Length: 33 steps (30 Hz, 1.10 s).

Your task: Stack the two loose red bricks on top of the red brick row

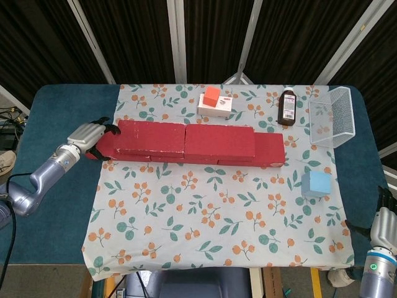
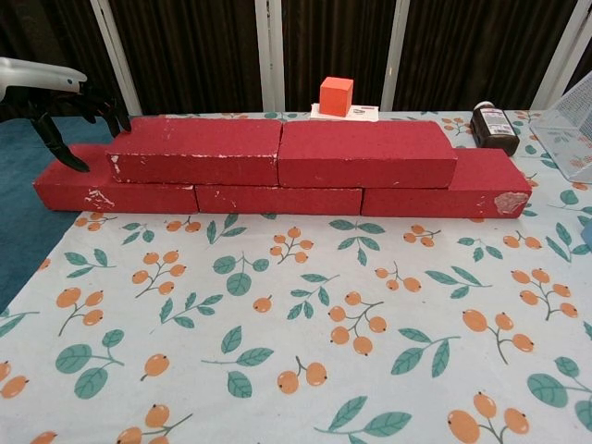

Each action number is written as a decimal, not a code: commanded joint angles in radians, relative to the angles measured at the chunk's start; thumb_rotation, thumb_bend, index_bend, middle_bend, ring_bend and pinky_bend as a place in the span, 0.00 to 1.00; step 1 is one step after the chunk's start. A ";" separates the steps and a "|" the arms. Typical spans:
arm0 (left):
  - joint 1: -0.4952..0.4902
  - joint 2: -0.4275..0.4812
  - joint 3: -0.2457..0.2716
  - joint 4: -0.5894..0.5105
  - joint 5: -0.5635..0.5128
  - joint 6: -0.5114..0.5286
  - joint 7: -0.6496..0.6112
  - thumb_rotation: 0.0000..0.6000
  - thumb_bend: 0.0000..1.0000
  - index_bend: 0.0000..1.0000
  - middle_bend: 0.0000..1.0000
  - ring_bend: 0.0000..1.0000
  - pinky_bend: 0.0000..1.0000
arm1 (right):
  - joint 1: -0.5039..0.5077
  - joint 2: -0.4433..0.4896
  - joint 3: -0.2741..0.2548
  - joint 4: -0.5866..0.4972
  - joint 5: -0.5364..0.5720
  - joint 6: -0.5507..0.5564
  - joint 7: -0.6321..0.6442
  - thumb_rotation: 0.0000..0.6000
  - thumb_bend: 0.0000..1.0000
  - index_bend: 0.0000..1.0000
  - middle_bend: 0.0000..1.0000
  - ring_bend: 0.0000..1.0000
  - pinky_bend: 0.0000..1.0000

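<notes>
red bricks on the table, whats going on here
A two-armed robot is building a small brick wall. Two upper bricks already lie end to end on the bottom row. The left hand is at the left end of the stack, fingers spread around the end of the upper left brick; whether it grips is unclear. The right hand sits idle at the table's near right edge, off the bricks.
</notes>
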 commanded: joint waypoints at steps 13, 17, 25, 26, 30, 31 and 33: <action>0.013 0.079 0.000 -0.048 0.017 0.031 -0.015 1.00 0.00 0.44 0.28 0.00 0.13 | 0.000 -0.003 0.001 -0.003 0.004 0.007 -0.002 1.00 0.12 0.00 0.05 0.07 0.00; 0.039 0.183 0.007 -0.128 -0.008 0.027 0.011 1.00 0.01 0.42 0.26 0.00 0.11 | 0.000 -0.001 0.001 -0.005 0.004 0.006 -0.002 1.00 0.12 0.00 0.05 0.07 0.00; 0.411 0.255 -0.029 -0.442 -0.133 0.624 0.181 1.00 0.01 0.32 0.19 0.00 0.15 | -0.003 0.023 -0.015 -0.018 -0.038 -0.028 0.045 1.00 0.12 0.00 0.05 0.06 0.00; 0.460 0.240 -0.011 -0.467 -0.132 0.685 0.213 1.00 0.01 0.32 0.19 0.00 0.15 | -0.003 0.030 -0.023 -0.019 -0.056 -0.037 0.053 1.00 0.12 0.00 0.05 0.06 0.00; 0.560 0.197 0.047 -0.500 -0.103 0.777 0.335 1.00 0.01 0.32 0.18 0.00 0.15 | -0.003 0.058 -0.055 -0.023 -0.133 -0.069 0.092 1.00 0.12 0.00 0.05 0.05 0.00; 0.575 0.191 0.055 -0.505 -0.094 0.791 0.352 1.00 0.01 0.32 0.18 0.00 0.15 | -0.004 0.063 -0.062 -0.022 -0.153 -0.072 0.102 1.00 0.12 0.00 0.05 0.05 0.00; 0.603 0.179 0.066 -0.520 -0.079 0.814 0.346 1.00 0.01 0.32 0.18 0.00 0.16 | -0.005 0.071 -0.076 -0.019 -0.189 -0.074 0.115 1.00 0.12 0.00 0.05 0.05 0.00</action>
